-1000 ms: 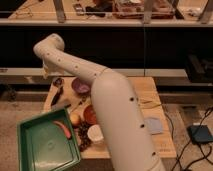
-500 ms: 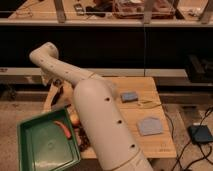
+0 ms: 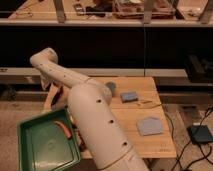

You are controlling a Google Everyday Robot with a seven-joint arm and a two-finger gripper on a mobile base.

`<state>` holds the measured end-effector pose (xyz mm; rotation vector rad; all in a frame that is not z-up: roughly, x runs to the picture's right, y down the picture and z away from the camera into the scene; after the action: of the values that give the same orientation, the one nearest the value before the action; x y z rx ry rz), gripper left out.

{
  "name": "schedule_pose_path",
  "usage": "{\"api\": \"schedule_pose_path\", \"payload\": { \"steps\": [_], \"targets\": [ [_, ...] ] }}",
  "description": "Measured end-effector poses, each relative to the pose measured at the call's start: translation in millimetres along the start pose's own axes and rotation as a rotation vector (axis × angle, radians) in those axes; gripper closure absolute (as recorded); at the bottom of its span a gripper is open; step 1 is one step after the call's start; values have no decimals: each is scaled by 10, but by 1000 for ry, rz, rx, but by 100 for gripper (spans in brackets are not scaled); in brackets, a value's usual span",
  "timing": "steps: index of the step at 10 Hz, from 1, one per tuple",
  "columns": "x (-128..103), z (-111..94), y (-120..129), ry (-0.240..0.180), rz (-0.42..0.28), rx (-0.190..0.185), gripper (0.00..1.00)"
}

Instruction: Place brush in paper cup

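Note:
My arm (image 3: 95,125) rises from the bottom of the view and bends at an elbow over the table's left end. My gripper (image 3: 50,84) hangs from the end of the forearm, left of that elbow, at the far left edge of the wooden table (image 3: 150,145). It is largely masked by the arm, and its jaws appear open with nothing seen in them. The brush and the paper cup are hidden behind the arm.
A green tray (image 3: 35,150) holding a small orange item (image 3: 63,128) sits at the front left. To the right of the arm lie a dark grey cup (image 3: 111,88), a blue-grey block (image 3: 129,96), a thin dark stick (image 3: 148,103) and a flat grey piece (image 3: 149,125). A black box (image 3: 201,133) with cables lies on the floor at right.
The arm has swung further left and toward the camera. It now covers the bowls and items on the table's left half, while the table's right side has come into view.

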<state>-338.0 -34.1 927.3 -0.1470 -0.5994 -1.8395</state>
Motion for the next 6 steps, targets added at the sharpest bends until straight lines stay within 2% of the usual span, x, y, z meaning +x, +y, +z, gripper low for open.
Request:
{"api": "schedule_pose_path", "payload": {
  "steps": [4, 6],
  "targets": [
    [-58, 293, 13, -33, 85, 8, 35],
    [-72, 397, 105, -43, 125, 7, 35]
  ]
}}
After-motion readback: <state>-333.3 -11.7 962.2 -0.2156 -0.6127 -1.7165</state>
